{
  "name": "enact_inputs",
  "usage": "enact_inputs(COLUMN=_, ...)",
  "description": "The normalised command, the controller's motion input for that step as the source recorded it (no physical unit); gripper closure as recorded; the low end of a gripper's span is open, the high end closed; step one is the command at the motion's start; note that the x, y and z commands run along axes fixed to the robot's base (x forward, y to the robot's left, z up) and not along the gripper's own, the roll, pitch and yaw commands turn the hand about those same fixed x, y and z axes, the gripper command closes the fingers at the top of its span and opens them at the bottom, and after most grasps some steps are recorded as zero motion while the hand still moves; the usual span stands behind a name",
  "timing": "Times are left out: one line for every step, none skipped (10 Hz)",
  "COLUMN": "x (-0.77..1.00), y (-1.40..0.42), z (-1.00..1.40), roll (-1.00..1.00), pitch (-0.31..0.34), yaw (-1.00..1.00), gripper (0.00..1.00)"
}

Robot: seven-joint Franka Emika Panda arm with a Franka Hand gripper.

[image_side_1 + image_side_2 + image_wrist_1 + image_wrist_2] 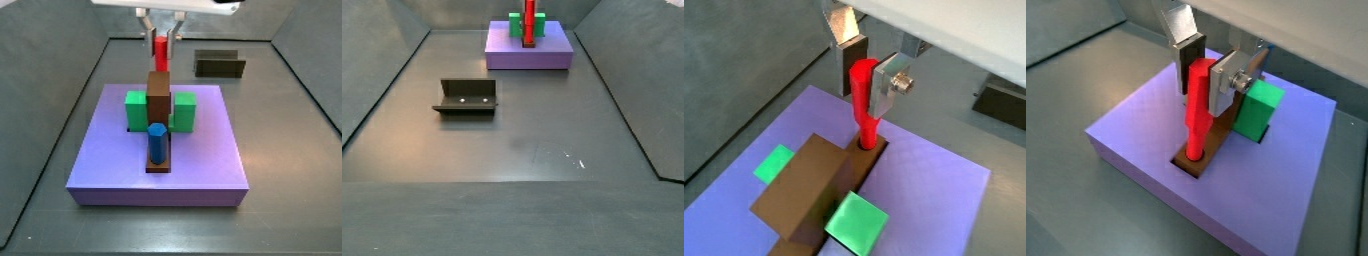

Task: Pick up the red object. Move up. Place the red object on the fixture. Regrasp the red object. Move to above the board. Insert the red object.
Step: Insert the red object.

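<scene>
Claw [866, 70] poised above the far end of the board [201, 160], its flat silver fingers [890, 84] pinching the upper part of the red object [863, 100]. In both wrist views the red object [1200, 110] stands upright, its lower end set into the dark slot at the end of the brown bar [811, 195]; how deep it sits there cannot be told. A side view shows the claw [162, 35] coming down from overhead with the red object [162, 48] just behind the brown bar [158, 95], which runs down the middle of the board between two green blocks [185, 110]. The blue cylinder [158, 143] stands upright at the bar's near end, well apart from the claw. The fixture [466, 97] rests alone on the grey floor, well apart from the board [529, 55]; in a side view it sits beyond the board [219, 65].
</scene>
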Motion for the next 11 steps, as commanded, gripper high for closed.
enact_inputs(x=-0.12, y=0.0, z=-0.04, roll=-0.1, pitch=0.0, yaw=0.0, gripper=1.0)
enact_inputs(x=-0.05, y=0.0, z=-0.06, roll=-0.09, pitch=0.0, yaw=0.0, gripper=1.0)
enact_inputs(x=0.0, y=0.0, z=-0.11, roll=-0.04, pitch=0.0, yaw=0.0, gripper=1.0)
enact_inputs(x=0.04, y=0.0, z=-0.19, roll=0.0, pitch=0.003, yaw=0.0, gripper=1.0)
enact_inputs(x=0.17, y=0.0, z=-0.25, roll=0.02, pitch=0.063, yaw=0.0, gripper=1.0)
enact_inputs(x=0.17, y=0.0, z=-0.27, roll=0.08, pitch=0.081, yaw=0.0, gripper=1.0)
enact_inputs(x=0.06, y=0.0, z=-0.32, roll=0.12, pitch=0.061, yaw=0.0, gripper=1.0)
enact_inputs(x=0.01, y=0.0, z=-0.36, roll=0.11, pitch=0.047, yaw=0.0, gripper=1.0)
enact_inputs(x=0.0, y=0.0, z=-0.41, roll=0.13, pitch=0.026, yaw=0.0, gripper=1.0)
enact_inputs(x=0.0, y=0.0, z=-0.46, roll=0.09, pitch=0.026, yaw=0.0, gripper=1.0)
enact_inputs(x=0.16, y=0.0, z=-0.44, roll=0.06, pitch=0.047, yaw=-0.04, gripper=1.0)
